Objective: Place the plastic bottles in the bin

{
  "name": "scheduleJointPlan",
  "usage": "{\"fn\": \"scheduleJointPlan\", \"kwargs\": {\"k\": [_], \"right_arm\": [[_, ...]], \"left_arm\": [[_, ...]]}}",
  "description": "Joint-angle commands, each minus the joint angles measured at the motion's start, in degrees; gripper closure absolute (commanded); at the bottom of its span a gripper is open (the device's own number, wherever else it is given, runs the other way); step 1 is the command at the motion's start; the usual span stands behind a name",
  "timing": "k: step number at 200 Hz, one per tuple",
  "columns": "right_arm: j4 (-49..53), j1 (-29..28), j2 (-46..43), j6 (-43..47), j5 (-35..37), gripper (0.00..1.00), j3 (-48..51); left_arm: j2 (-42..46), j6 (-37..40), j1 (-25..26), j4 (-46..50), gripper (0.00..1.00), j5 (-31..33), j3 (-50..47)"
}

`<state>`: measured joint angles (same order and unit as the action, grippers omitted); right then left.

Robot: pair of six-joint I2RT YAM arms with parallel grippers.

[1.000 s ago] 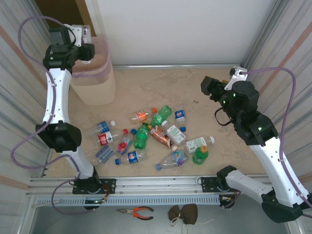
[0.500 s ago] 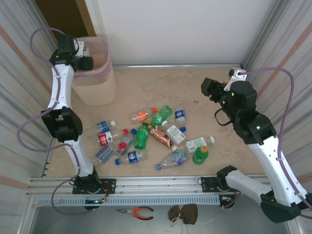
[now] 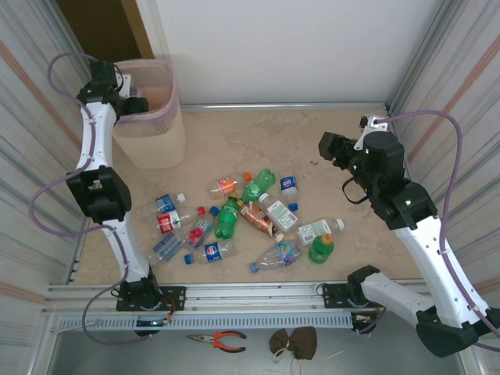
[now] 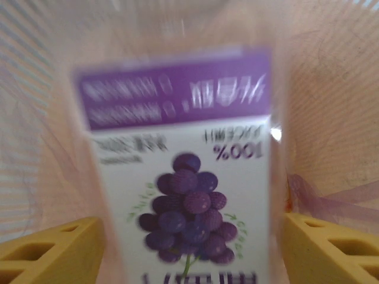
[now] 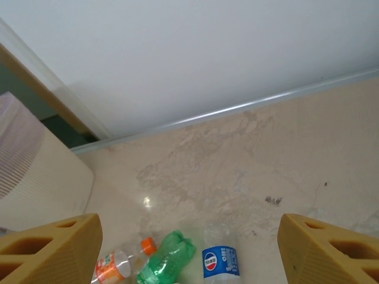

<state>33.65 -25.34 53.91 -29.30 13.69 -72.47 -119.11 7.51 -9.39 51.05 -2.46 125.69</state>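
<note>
A bottle with a white and purple grape label (image 4: 183,177) appears blurred in the left wrist view, inside the pale pink bin (image 4: 331,89). My left gripper (image 4: 192,236) is open around it, with a gap showing at each yellow finger. From above, that gripper (image 3: 134,104) hangs over the bin (image 3: 156,129) at its left rim. Several plastic bottles (image 3: 242,215) lie scattered on the floor in the middle. My right gripper (image 3: 328,144) is open and empty, high above a green bottle (image 5: 169,257), a blue-labelled clear bottle (image 5: 220,260) and an orange-capped one (image 5: 118,266).
Corrugated walls close in both sides, and a white wall (image 3: 281,47) stands behind. A metal rail (image 3: 250,297) runs along the near edge. Beyond it lie orange-handled pliers (image 3: 219,339) and a brown cloth lump (image 3: 295,341). The bin's side (image 5: 35,171) shows at the left of the right wrist view.
My left arm swung its gripper down over the bin's left rim and the jaws widened, letting go of the grape-labelled bottle. The right gripper shifted slightly left.
</note>
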Motion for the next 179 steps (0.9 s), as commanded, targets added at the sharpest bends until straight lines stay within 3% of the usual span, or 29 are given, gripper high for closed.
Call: {"fn": "scheduleJointPlan", "kwargs": {"k": [1,80,179], "right_arm": [[2.78,0.62,-0.38,1.66,-1.88,0.23,0.12],[16.95,-1.04,-0.93,0.92,-5.24,0.3,-2.04],[46.54,-16.57,2.42,-16.34,0.27,0.42,-1.6]], "left_arm": [[-2.16,-1.1,-0.06,1.74,0.22,-2.25,0.14],[3.96,-3.87,0.07,-0.15,0.19,-7.5,-0.84],[19.19,-9.39,1.36,-6.03,0.2,-20.07,-10.5]]}}
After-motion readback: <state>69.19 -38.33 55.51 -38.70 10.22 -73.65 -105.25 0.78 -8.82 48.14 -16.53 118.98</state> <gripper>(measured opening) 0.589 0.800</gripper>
